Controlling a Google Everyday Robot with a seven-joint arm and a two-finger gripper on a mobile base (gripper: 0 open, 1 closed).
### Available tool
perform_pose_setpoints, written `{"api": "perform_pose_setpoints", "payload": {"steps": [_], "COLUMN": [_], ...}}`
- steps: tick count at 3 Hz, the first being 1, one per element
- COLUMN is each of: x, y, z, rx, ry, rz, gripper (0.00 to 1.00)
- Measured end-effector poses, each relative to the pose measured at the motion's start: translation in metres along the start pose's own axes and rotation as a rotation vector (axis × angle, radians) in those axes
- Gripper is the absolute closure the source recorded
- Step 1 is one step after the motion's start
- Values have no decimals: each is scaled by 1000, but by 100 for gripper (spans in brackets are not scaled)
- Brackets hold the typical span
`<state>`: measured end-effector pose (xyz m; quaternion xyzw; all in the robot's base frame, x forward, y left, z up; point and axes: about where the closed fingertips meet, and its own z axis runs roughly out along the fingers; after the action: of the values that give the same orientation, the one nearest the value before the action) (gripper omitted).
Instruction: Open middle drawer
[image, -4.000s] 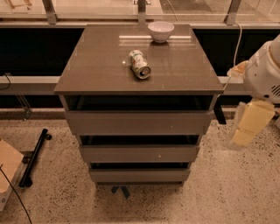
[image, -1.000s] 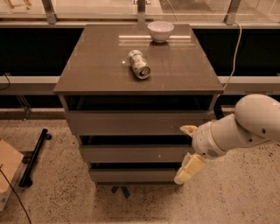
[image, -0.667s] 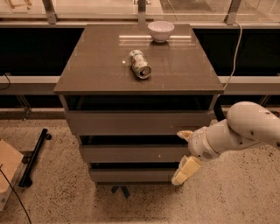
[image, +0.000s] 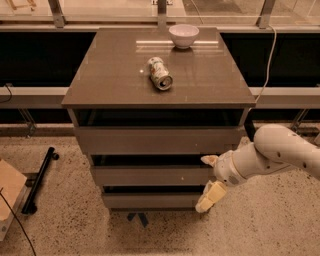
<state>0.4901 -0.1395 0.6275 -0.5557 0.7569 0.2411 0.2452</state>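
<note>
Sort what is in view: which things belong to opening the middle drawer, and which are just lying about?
Part of the job:
- grey-brown, flat-fronted middle drawer, between a taller and a slimmer one
- cream two-finger gripper, open at that drawer's right end

Just lying about:
- white bowl on the brown cabinet top
- printed can lying on its side there
- black bar on the floor

White bowl (image: 183, 35), can (image: 160, 73) on its side, cardboard box (image: 10, 192)

Gripper (image: 210, 178) spread by middle drawer (image: 150, 176) R edge.
</note>
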Motion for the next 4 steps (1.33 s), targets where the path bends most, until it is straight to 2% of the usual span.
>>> {"api": "perform_pose_setpoints", "payload": {"steps": [1,2,3,4], "x": [3,13,15,12], "y": [-4,-20,-39,-50], "z": [6,14,23,35], "rx": [13,47,104,187], "ry": [7,-19,-16,-19], "rz": [18,42,84,165], "gripper": [0,0,0,0]}}
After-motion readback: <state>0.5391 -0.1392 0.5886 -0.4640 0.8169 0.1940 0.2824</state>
